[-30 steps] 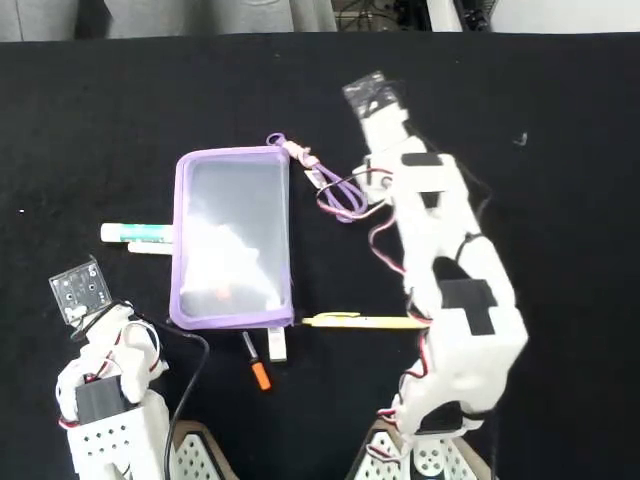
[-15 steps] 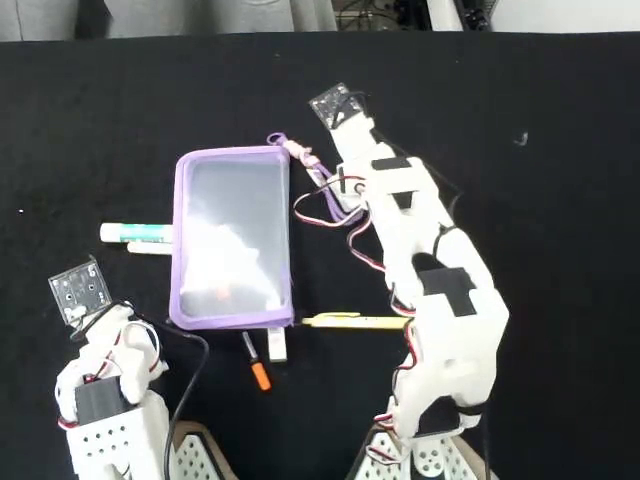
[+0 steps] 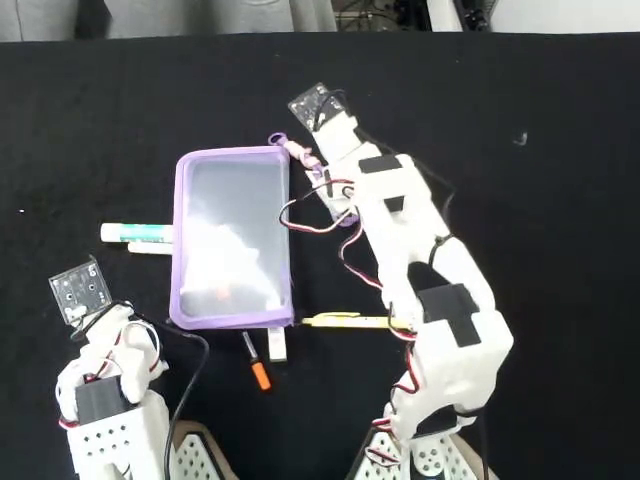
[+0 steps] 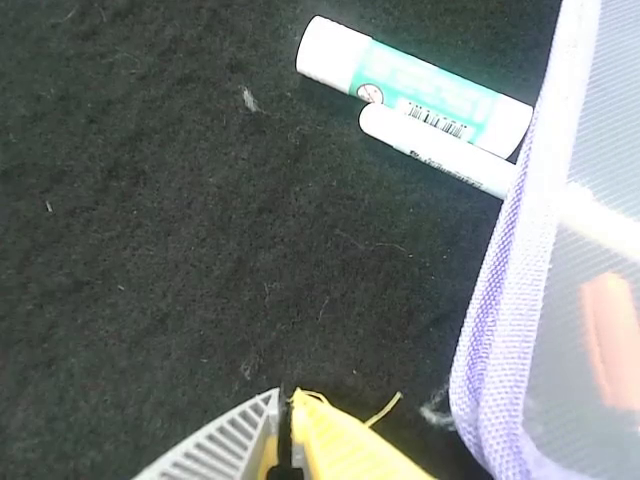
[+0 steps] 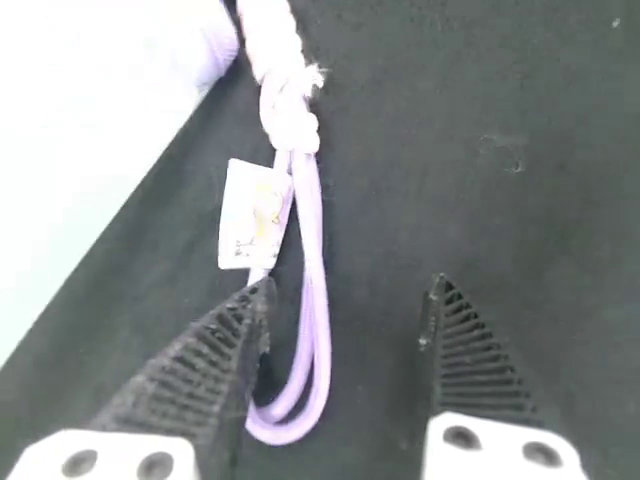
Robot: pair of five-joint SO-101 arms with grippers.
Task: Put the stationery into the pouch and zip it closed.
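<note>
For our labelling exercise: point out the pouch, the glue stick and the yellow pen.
pouch [image 3: 235,200], high view, clear front panel
glue stick [image 4: 420,88], left wrist view, green label
yellow pen [image 3: 350,321], high view, mid-barrel

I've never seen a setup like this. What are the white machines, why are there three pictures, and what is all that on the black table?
These are two small robot arms, each ending in two fingers for grasping. One picture looks down on the table from above. The other two come from a camera on each arm's wrist. On the table lie a purple pouch, a green-and-white tube with a white pen beside it, a yellow pen and an orange-tipped pen. The right arm's fingers are open, with the pouch's purple cord loop between them, not gripped. The left arm's fingers are shut and hold nothing.
</note>
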